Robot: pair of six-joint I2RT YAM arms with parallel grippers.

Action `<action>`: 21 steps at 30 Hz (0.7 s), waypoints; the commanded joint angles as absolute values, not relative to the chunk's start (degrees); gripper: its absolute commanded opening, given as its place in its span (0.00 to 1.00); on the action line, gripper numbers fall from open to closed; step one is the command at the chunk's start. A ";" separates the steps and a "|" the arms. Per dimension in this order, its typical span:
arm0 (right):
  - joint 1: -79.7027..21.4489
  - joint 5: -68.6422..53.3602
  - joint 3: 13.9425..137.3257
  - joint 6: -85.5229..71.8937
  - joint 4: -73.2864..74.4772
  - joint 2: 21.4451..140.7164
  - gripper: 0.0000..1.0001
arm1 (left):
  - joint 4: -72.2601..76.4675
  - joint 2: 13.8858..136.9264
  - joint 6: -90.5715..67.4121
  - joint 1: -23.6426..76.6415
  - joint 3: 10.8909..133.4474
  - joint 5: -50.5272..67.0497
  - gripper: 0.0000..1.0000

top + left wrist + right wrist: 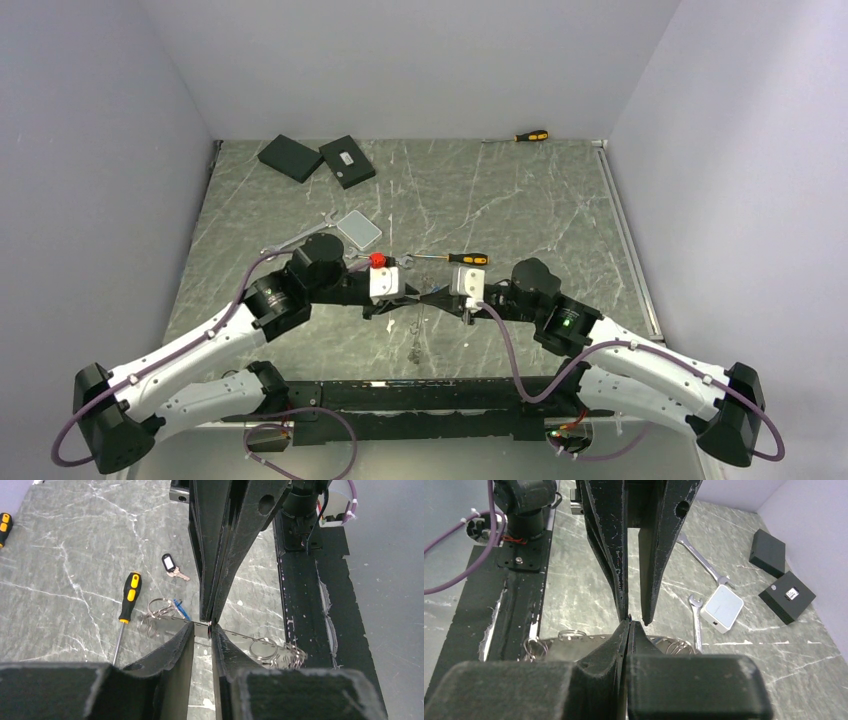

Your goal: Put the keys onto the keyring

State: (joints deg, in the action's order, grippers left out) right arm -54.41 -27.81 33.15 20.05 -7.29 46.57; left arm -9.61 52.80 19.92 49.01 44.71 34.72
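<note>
Both grippers meet tip to tip above the middle of the table. My right gripper (629, 623) is shut on the keyring (584, 644), a thin silver band whose arc shows behind its fingers. In the left wrist view the keyring (168, 627) crosses the narrow gap of my left gripper (202, 630), which stands slightly open around the right gripper's tips (209, 619). Small split rings (160, 611) and a blue key (181, 610) hang on the band at the left, and more rings (264, 649) at the right. A black-headed key (168, 561) lies apart on the table.
An orange-and-black screwdriver (129, 596) lies just beyond the grippers, with a red object (379, 260) nearby. Two wrenches (698, 560) and a white box (722, 608) sit farther back, with black boxes (290, 157) and a second screwdriver (530, 136) at the far edge. The black base rail (420, 395) runs below.
</note>
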 commanded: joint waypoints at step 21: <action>-55.37 -25.21 35.12 19.19 -11.13 45.25 0.26 | -3.88 54.99 19.84 49.20 44.50 37.39 0.00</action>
